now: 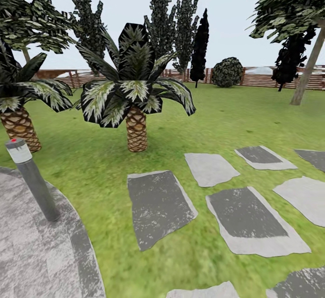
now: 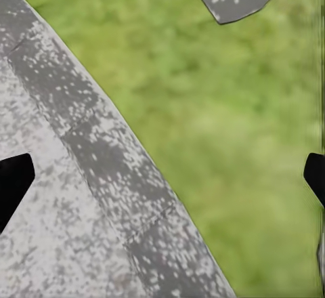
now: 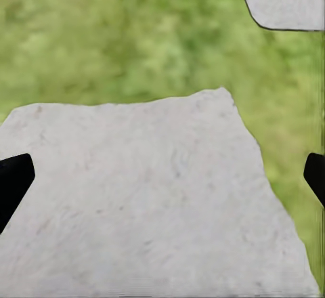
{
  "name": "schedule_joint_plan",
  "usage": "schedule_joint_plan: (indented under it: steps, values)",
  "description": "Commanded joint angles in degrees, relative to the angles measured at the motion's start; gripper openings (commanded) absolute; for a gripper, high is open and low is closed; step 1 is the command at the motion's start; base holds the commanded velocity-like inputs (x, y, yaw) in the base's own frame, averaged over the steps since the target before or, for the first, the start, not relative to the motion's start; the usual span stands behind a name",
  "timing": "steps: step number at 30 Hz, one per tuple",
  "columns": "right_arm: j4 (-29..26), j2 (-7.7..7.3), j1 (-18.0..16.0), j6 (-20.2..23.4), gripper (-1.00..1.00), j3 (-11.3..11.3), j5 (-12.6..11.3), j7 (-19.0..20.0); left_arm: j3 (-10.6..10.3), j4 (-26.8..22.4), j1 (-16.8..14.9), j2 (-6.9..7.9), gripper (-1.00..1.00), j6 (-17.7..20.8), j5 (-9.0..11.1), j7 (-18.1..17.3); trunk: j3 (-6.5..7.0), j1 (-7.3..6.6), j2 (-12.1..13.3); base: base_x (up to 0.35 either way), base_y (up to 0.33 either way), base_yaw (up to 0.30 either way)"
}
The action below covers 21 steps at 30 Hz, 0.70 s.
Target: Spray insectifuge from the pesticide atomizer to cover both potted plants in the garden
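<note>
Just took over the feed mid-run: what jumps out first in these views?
A squat palm stands on the lawn dead ahead, a second palm at the far left. Grey stepping stones spread across the grass to the right. A grey post with a red top rises from the round paving at lower left.

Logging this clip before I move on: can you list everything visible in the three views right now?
Palms: two, scaly brown trunks, on the lawn ahead and left.
Stepping stones: several, grey, across the grass at right.
Round paving: one, mottled grey, lower left.
Bollard light: one, grey with red top, at the paving's edge.
Wooden fence: brown slats, far back.
Trees: several, dark, along the fence.
Round bush: one, dark, by the fence.
Left gripper: black fingertips, apart.
Right gripper: black fingertips, apart.
</note>
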Motion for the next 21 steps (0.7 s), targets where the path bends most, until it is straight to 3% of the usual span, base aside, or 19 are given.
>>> schedule_joint_plan:
  steps: [1, 21]
  values:
    - [0.1, 0.02, 0.0, -0.2, 1.00, 0.0, 0.0, 0.0, 0.0, 0.0, 0.0, 0.02, 1.00, -0.2, -0.1, 0.0, -0.10, -0.01, 0.0, 0.000, 0.000, -0.270]
    - [0.1, 0.03, 0.0, -0.2, 1.00, 0.0, 0.0, 0.0, 0.1, 0.0, 0.0, 0.14, 1.00, -0.3, -0.1, 0.0, -0.96, -0.01, 0.0, 0.000, 0.000, -0.273]
